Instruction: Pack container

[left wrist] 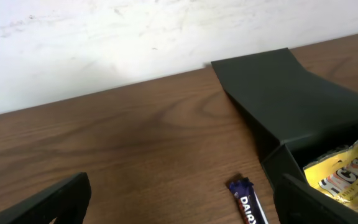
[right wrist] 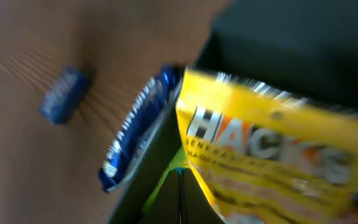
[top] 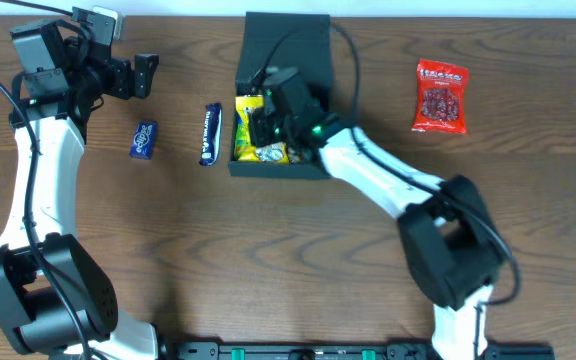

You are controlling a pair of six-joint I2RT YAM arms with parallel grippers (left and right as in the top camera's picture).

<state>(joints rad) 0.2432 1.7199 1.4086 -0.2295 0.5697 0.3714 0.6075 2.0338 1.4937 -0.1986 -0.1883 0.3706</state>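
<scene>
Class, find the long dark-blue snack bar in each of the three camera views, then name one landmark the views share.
Overhead: the long blue bar lies on the table, just left of the container.
Left wrist: bottom edge, right of centre, only its end showing.
Right wrist: left of centre, blurred, slanting along the container's outer wall.
Shared landmark: the container's left wall beside the bar.

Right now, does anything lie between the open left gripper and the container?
Nothing visible blocks it: bare table lies between the left gripper and the container. The dark blue bar lies close beside the container's left wall, just off that line.
</scene>
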